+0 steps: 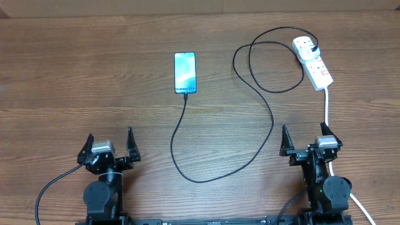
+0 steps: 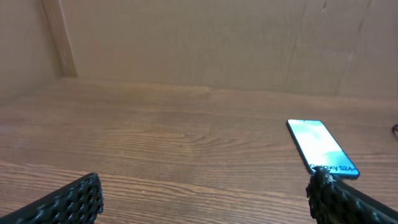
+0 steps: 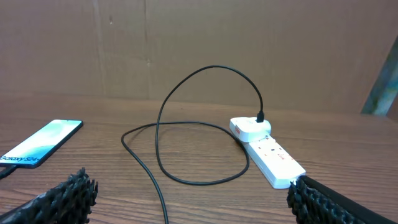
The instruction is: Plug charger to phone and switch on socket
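Charger [image 1: 203,181]: thin black cable, looping from a black plug seated in a white adapter on the far end of the glossy white, red-marked socket [image 1: 315,62], ahead of the right fingers, to the phone's [image 1: 185,72] near short edge. Phone lies flat on the wood-grain table [image 1: 62,75], long axis pointing away, ahead between both grippers; screen reads "Galaxy S24". Left gripper [image 1: 110,139] and right gripper [image 1: 304,132]: ribbed black fingers apart, empty.

Open wood tabletop [image 1: 75,75] fwd of left gripper [image 1: 110,134] w/ only the phone [image 1: 185,72] off to its right, whereas fwd of right gripper [image 1: 304,128] crossed by charger [image 1: 273,122] loops, w/ the socket [image 1: 312,60] & its white lead [image 1: 327,106] beyond.
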